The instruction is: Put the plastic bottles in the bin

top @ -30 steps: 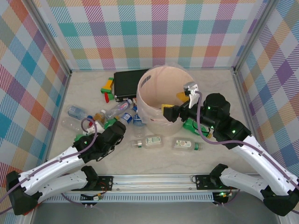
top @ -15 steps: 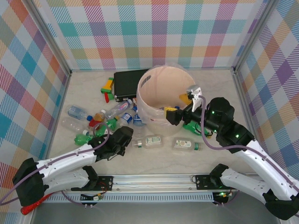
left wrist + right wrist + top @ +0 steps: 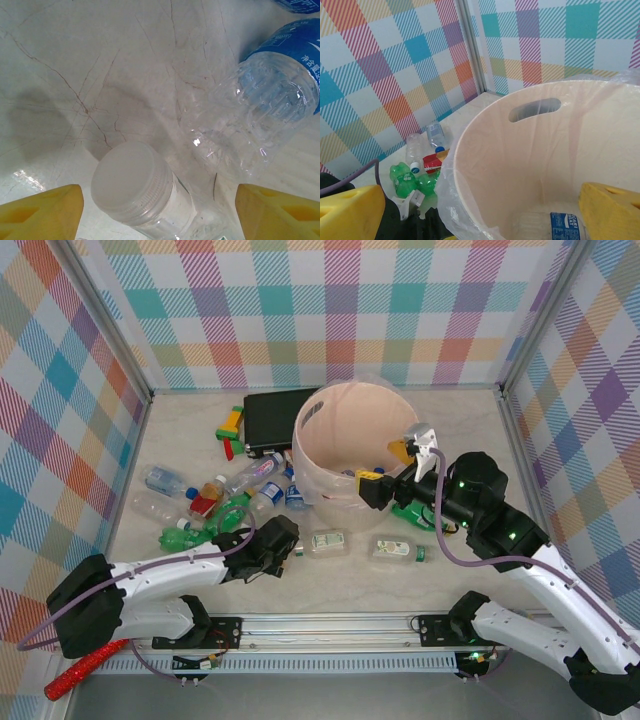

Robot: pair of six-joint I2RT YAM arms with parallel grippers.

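**Left arm lined up on a lying bottle; right arm parked over the bin**

At the left of the table, a loose heap of small clear and green plastic bottles (image 3: pixel 215 502) is left lying, reaching up to the large round pale-beige bin (image 3: pixel 340 425). Just right of the heap, the left gripper (image 3: pixel 292 546) is set low at the cap end of a clear bottle with a white cap and green label (image 3: pixel 325 542), which lies on its side. In the left wrist view the white cap (image 3: pixel 131 181) is seen between the two yellow fingers (image 3: pixel 42 210), with bare table showing on both sides; the jaws are parted and nothing is gripped. A clear blue-labelled bottle (image 3: pixel 265 110) lies just beyond and appears to touch it, though that cannot be made out for certain.

Further right, another clear green-capped bottle (image 3: pixel 395 550) is left on the table. The right gripper (image 3: pixel 482 197) is held wide open and empty above the bin's rim, and a blue-labelled bottle (image 3: pixel 566 223) is already inside.

The step in hand is judged to be the grasp. The neck must be pinched squarely, lifted clear of its neighbour, and carried over the rim.
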